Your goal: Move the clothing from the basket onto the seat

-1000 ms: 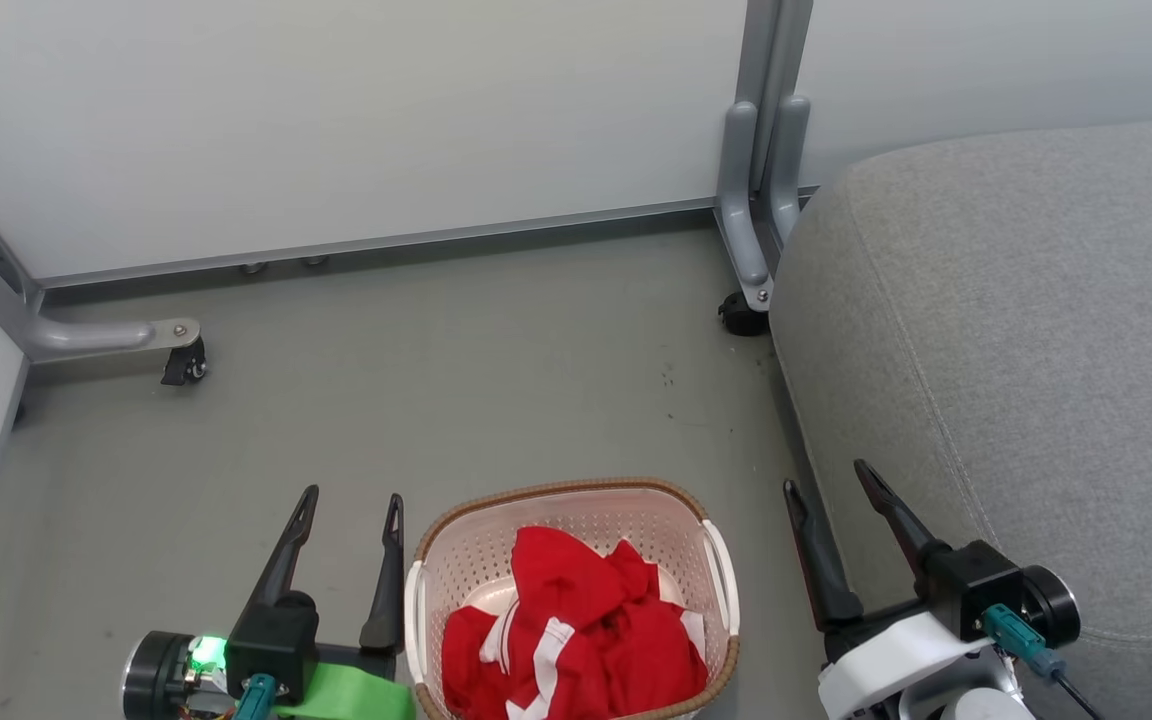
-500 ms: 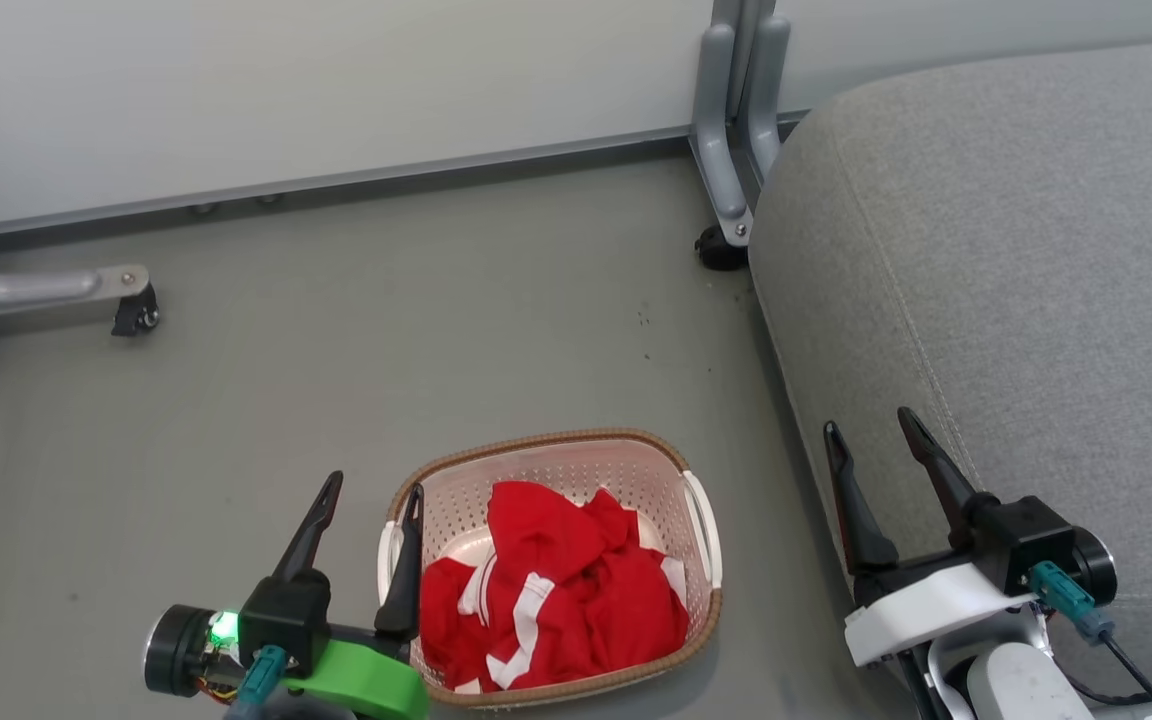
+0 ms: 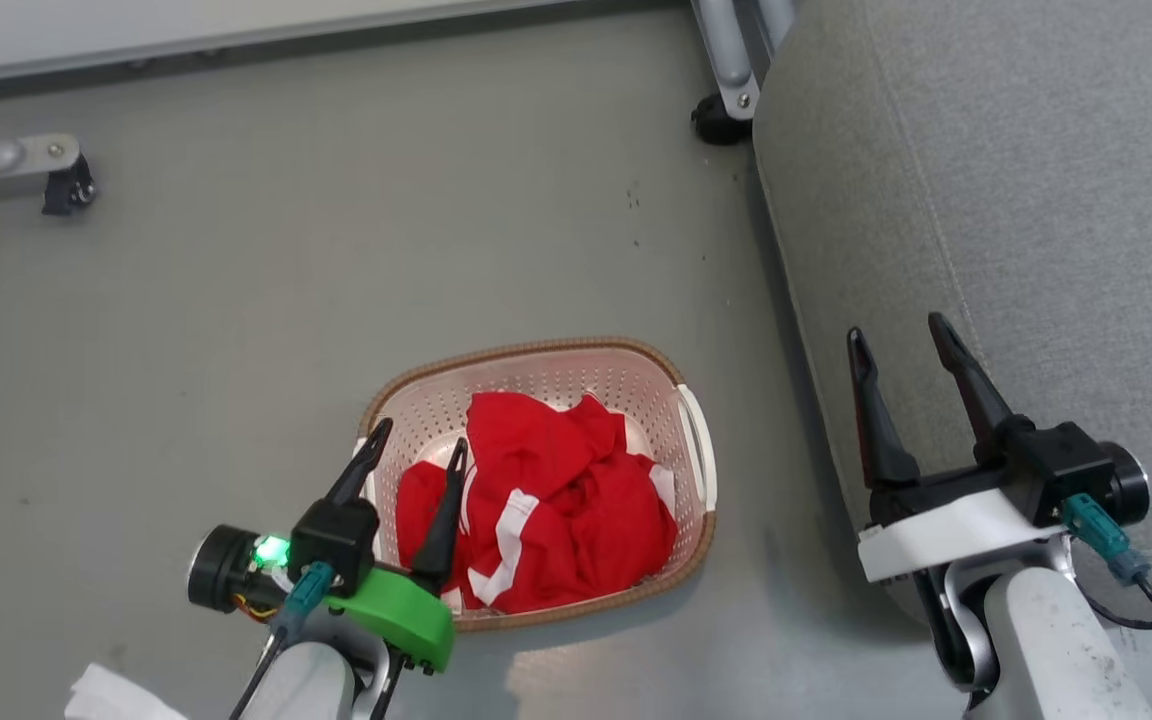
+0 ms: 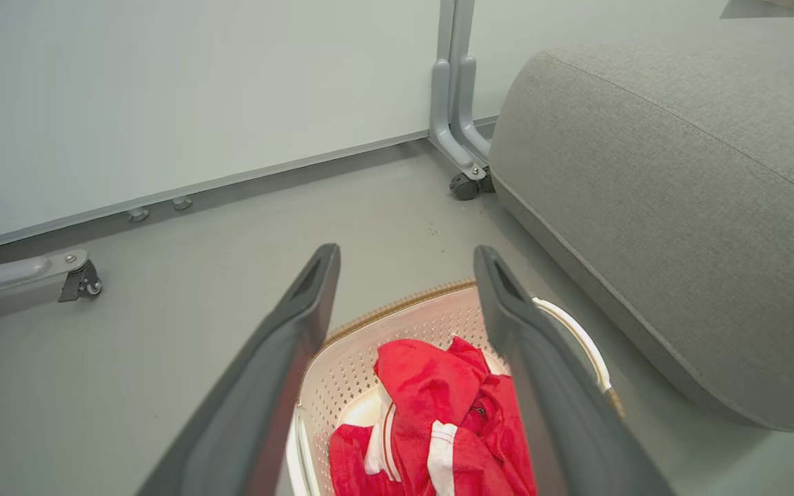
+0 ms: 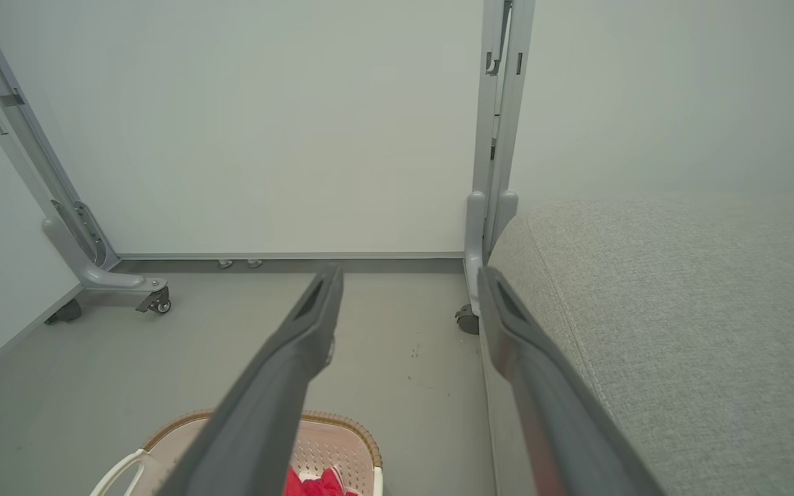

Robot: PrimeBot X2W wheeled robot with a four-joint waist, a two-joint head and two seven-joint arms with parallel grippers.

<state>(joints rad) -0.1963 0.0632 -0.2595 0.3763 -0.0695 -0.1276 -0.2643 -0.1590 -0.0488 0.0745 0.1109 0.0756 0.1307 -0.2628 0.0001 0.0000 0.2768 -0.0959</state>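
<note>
Left gripper (image 3: 420, 436): released, jaws wide apart and empty. It hangs over the left side of the basket, tips pointing toward the far rim.
Right gripper (image 3: 894, 330): also released, jaws wide apart and holding nothing. It hangs at the rounded left flank of the seat.
Clothing (image 3: 556, 490): crumpled red fabric with white stripes, lying in the basket just ahead of and to the right of the left gripper's tips. In the left wrist view it shows between and below the two jaws. Whether the inner jaw touches the fabric cannot be told.
Basket (image 3: 556, 370): cream perforated walls, brown woven-look rim, white side handles. It stands on the floor, beneath the left gripper and well to the left of the right gripper.
Seat (image 3: 1016, 200): large grey upholstered cushion with a stitched seam, ahead of and to the right of the right gripper. A strip of floor separates it from the basket.
Floor (image 3: 336, 250): plain grey, ahead of and to the left of the left gripper.
Castor (image 3: 714, 125): black wheel under a grey partition foot (image 3: 726, 55), far ahead between the two grippers, beside the seat's far corner.
</note>
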